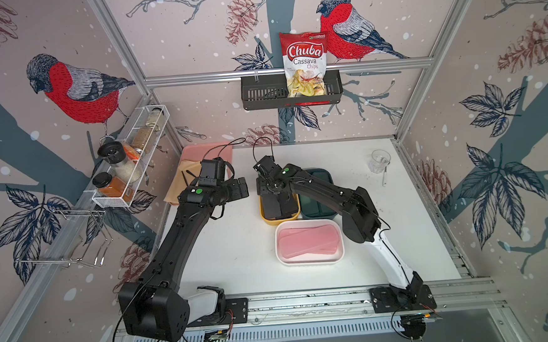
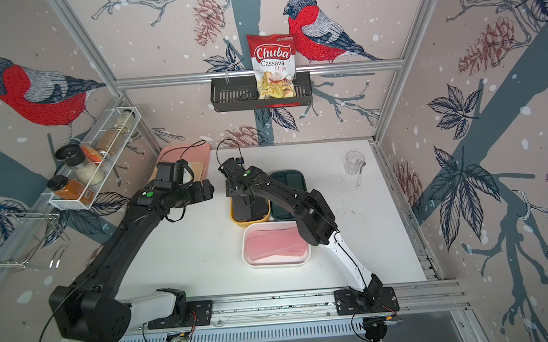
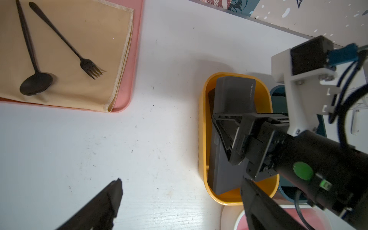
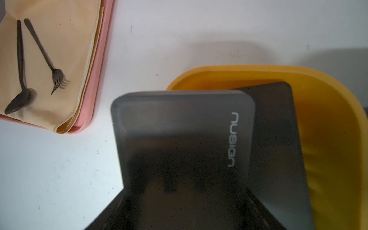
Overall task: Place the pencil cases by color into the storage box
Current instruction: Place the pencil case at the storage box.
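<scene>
My right gripper (image 1: 281, 197) is shut on a black pencil case (image 4: 179, 129) and holds it tilted over the yellow tub (image 1: 264, 215), end pointing down into it. A second black case (image 4: 278, 139) lies inside that tub (image 4: 328, 119). In the left wrist view the held case (image 3: 235, 95) stands inside the yellow rim (image 3: 203, 127). Pink cases (image 1: 306, 241) lie in the white tub (image 1: 310, 261). A dark green tub (image 1: 320, 175) stands behind, partly hidden by the right arm. My left gripper (image 3: 181, 180) hangs open and empty over bare table left of the yellow tub.
A pink tray (image 1: 209, 151) with a tan cloth, a black spoon (image 3: 35, 81) and a fork (image 3: 89, 67) sits at the back left. A clear glass (image 1: 379, 160) stands at the back right. A spice rack (image 1: 129, 164) and a basket with a chips bag (image 1: 305, 62) hang on the walls.
</scene>
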Controlling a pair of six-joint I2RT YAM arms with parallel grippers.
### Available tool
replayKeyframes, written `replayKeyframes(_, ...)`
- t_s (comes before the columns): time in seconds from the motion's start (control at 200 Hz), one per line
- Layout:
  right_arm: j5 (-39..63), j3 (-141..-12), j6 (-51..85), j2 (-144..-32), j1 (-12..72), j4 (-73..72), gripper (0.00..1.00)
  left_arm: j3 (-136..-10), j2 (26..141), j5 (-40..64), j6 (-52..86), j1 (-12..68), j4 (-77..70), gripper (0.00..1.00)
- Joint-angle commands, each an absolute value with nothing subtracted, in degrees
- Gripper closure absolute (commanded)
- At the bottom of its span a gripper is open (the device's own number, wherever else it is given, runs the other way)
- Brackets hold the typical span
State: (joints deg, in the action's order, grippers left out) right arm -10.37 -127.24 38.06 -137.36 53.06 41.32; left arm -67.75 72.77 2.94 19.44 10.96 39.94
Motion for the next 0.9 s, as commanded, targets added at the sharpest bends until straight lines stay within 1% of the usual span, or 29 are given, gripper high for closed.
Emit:
replayKeyframes(0.0, -12.0, -128.0, 40.3, -137.9, 53.0, 42.0, 0.44, -68.2, 72.8, 3.8, 17.4, 10.5, 40.3, 0.04)
replayKeyframes(0.275, -12.3, -128.3, 41.7, -139.0, 53.1, 41.9, 0.38, -67.8, 72.6, 4.6, 15.8, 9.4, 40.3, 0.04)
replayKeyframes(0.595, -12.9, -128.3, 42.2, -139.6, 52.9, 42.0, 0.25, -67.8, 73.1, 5.6, 14.6, 8.3, 40.2, 0.04)
replayKeyframes(0.695, -12.8, -128.3, 42.0, -139.7, 52.9, 41.9, 0.19, -67.8, 73.3, 5.9, 14.3, 8.0, 40.2, 0.04)
replayKeyframes(0.895, -12.6, -128.9, 41.3, -139.7, 52.5, 41.9, 0.14, -67.9, 73.9, 6.2, 14.1, 7.7, 39.9, 0.04)
